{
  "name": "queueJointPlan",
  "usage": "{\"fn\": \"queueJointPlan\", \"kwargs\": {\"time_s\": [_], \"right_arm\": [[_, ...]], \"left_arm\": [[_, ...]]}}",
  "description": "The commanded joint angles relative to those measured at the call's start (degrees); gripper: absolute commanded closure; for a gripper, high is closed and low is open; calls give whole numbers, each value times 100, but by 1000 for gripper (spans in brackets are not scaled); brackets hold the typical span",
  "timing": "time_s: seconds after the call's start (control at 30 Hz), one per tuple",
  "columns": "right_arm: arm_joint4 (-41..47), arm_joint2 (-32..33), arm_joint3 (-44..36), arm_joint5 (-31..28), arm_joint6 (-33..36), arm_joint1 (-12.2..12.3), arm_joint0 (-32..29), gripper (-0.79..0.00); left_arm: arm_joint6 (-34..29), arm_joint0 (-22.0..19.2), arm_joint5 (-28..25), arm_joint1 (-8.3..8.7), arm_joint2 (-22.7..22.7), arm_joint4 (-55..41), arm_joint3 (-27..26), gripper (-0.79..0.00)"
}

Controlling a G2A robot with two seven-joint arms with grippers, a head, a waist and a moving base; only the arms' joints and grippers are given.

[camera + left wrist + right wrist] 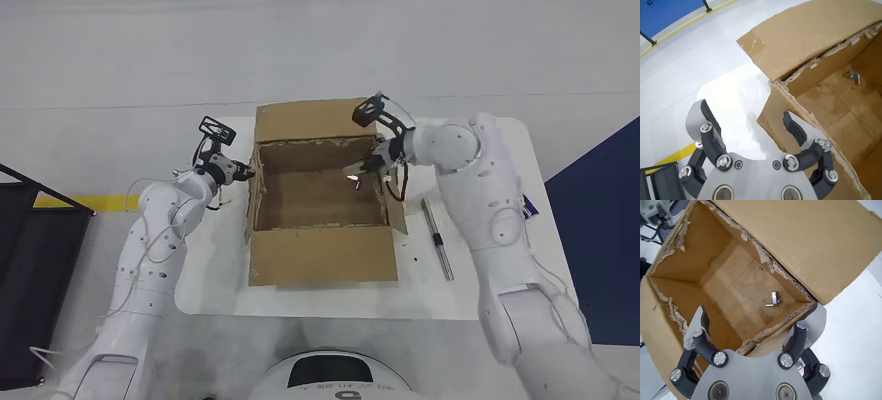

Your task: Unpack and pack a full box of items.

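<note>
One metal bracket (774, 299) sits in the box (677, 272) beneath the right gripper's (759, 313) released jaws; the left gripper (745, 108) gapes too; unpacking seems nearly done.

Top view looks down; both wrist views closely face the box (310, 200).

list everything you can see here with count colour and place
box: 1, brown cardboard, open, mid-table
bracket: 1, silver, on the box floor near its right wall
rod: 1, grey metal, on the table right of the box
table: 1, white, under the box
rack: 1, black, on the floor left of the table
board: 1, blue, standing on the floor
left gripper: 1, silver and black, open, at the box's left wall
right gripper: 1, silver and black, open, astride the box's right wall
</note>
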Motion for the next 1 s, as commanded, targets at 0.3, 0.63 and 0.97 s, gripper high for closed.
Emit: {"fn": "queueJointPlan", "kwargs": {"time_s": [0.3, 0.63, 0.97], "right_arm": [[-808, -94, -2480, 329, -360, 195, -1337, -785], [-1777, -1322, -1505, 634, -628, 84, -823, -714], [-2571, -2599, 774, 1364, -1224, -306, 240, -616]], "left_arm": [[0, 0, 0, 0, 0, 0, 0, -785], [0, 0, 0, 0, 0, 0, 0, -785], [0, 0, 0, 0, 0, 0, 0, -785]]}}
